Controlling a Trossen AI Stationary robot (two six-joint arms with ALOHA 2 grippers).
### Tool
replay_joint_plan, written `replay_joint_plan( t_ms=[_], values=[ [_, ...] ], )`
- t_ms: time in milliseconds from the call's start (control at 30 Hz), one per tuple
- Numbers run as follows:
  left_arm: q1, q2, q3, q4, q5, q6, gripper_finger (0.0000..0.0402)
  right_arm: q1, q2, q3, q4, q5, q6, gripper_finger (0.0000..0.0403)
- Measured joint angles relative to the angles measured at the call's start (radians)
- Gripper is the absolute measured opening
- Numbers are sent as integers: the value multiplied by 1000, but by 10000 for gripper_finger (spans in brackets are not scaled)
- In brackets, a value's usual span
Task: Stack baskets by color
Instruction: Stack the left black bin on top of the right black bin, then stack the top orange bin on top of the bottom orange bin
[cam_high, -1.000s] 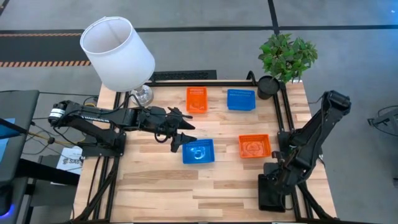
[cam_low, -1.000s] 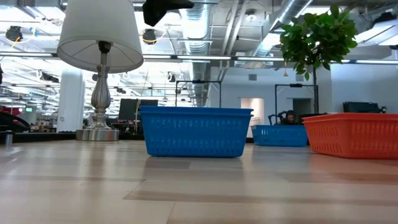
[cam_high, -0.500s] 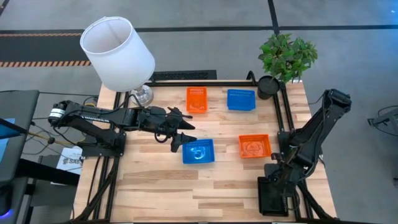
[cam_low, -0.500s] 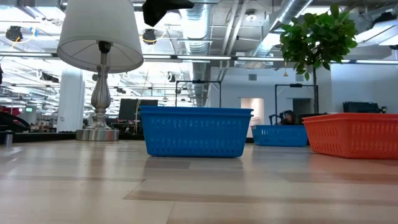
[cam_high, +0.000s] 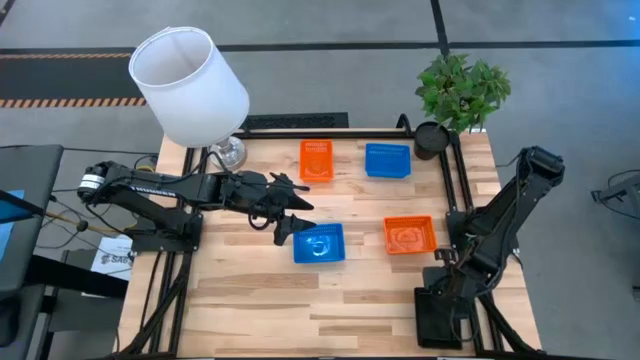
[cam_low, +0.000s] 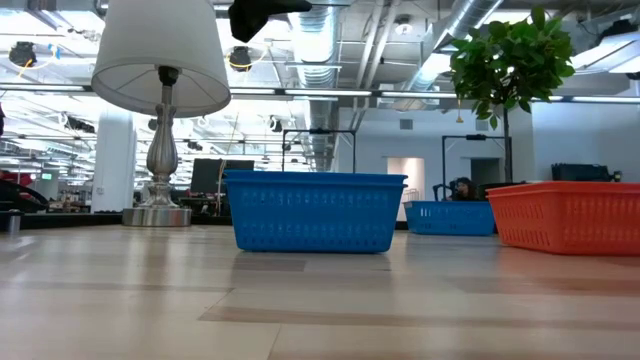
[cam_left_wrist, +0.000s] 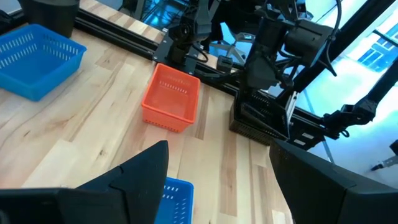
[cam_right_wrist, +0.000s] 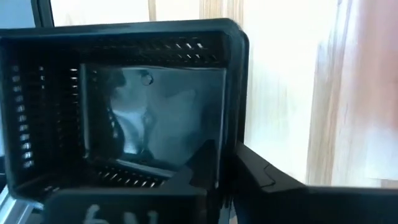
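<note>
A blue basket (cam_high: 319, 243) rests on its base mid-table, and an orange one (cam_high: 409, 235) sits to its right. Another orange basket (cam_high: 316, 160) and another blue basket (cam_high: 388, 160) stand at the far side. My left gripper (cam_high: 285, 228) hangs open above the near blue basket's left edge (cam_left_wrist: 176, 198), clear of it, as the low view (cam_low: 262, 15) confirms. A black basket (cam_high: 440, 318) lies at the table's near right corner, with my right gripper (cam_high: 447, 285) at its far wall. My right gripper is opening to let go of the black basket's side wall (cam_right_wrist: 235, 134), near a corner. One finger (cam_right_wrist: 204, 163) is inside the basket and the other (cam_right_wrist: 264, 179) outside. The fingers come from above, pointing steeply down. Whether the basket's base is on the table I cannot tell.
A white-shaded lamp (cam_high: 190, 85) stands at the far left corner. A potted plant (cam_high: 455, 95) stands at the far right. Bare wood lies along the near edge and left of the near blue basket. The right arm's base and the frame rails (cam_high: 455, 200) line the right side.
My right gripper has tipped slightly, and the black basket under it has shifted a little toward the table's near edge. My left arm has kept still.
</note>
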Motion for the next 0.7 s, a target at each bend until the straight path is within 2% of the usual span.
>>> replay_joint_plan(
  t_ms=[500, 700],
  values=[
    [0, 0, 0, 1, -8, 15, 267, -11, -43, 13, -33, -60, 28, 219],
    [0, 0, 0, 1, -9, 18, 267, -10, -108, 46, -123, -47, 117, 239]
  ],
)
